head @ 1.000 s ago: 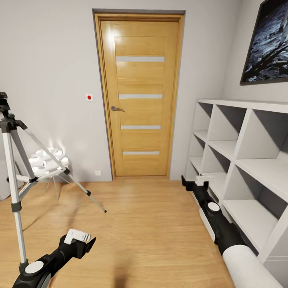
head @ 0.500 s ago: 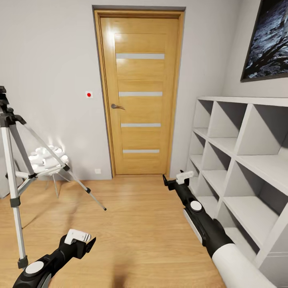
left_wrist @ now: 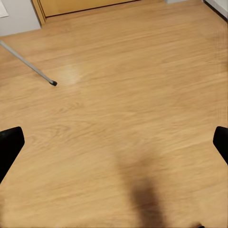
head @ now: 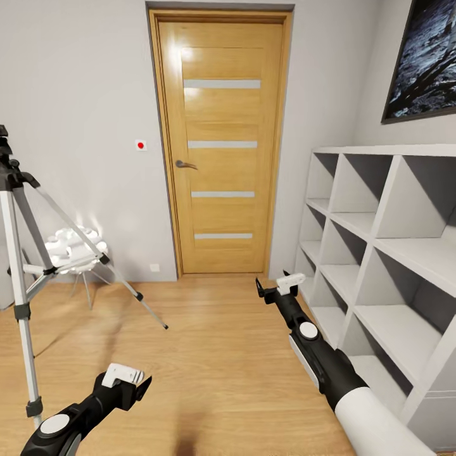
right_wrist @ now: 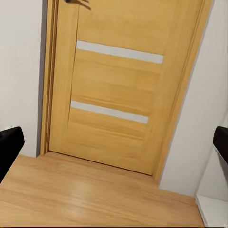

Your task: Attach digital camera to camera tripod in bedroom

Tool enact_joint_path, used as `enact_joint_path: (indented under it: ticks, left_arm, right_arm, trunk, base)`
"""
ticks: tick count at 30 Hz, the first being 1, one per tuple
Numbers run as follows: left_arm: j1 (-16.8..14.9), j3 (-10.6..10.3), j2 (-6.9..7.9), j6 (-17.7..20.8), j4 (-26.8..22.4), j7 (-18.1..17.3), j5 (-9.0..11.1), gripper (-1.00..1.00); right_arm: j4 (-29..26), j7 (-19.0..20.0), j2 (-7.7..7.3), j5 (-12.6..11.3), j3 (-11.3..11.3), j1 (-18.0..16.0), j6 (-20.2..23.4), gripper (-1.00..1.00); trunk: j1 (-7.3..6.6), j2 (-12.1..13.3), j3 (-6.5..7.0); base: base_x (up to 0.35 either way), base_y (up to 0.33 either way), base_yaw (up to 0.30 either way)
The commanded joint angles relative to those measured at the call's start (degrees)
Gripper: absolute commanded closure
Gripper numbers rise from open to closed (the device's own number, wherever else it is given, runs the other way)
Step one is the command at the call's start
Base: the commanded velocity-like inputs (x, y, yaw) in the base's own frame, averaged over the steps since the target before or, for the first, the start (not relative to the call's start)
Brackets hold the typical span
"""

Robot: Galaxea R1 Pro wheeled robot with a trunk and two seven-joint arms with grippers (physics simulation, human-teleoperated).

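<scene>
Camera tripod [head: 25, 253] stands at left edge of head frame, legs splayed on wood floor [head: 209, 354], head bare. Digital camera not sighted. Step in hand, by my reading: searching the bedroom for it. Left claw [head: 130, 382] low left, released, empty; right claw [head: 277, 287] centre-right before the wooden door [head: 221, 152], released, empty. White cube shelves [head: 380, 253] at right: visible compartments hold nothing. Next: look elsewhere.

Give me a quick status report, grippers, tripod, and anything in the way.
Left gripper open, empty, low over bare floor. Right gripper open, empty, pointed at the door. Tripod standing at far left. Shelves close on the right.
</scene>
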Motion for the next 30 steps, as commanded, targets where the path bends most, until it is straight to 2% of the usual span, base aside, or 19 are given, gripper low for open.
enact_joint_path:
  ticks: [1, 30]
  left_arm:
    - [0.0, 0.0, 0.04, 0.3, -0.1, -0.1, 0.1, -1.0]
    - [0.0, -0.2, 0.02, 0.3, 0.0, -0.1, 0.0, -1.0]
  right_arm:
    - [0.1, -0.2, -0.05, 0.0, 0.2, -0.1, -0.2, -1.0]
    - [0.2, -0.2, -0.05, -0.2, 0.1, 0.0, -0.2, -1.0]
  trunk:
    - [0.22, -0.4, -0.24]
    - [6.59, -12.1, -5.45]
  base:
    - [0.0, 0.0, 0.0]
    - [0.0, 0.0, 0.0]
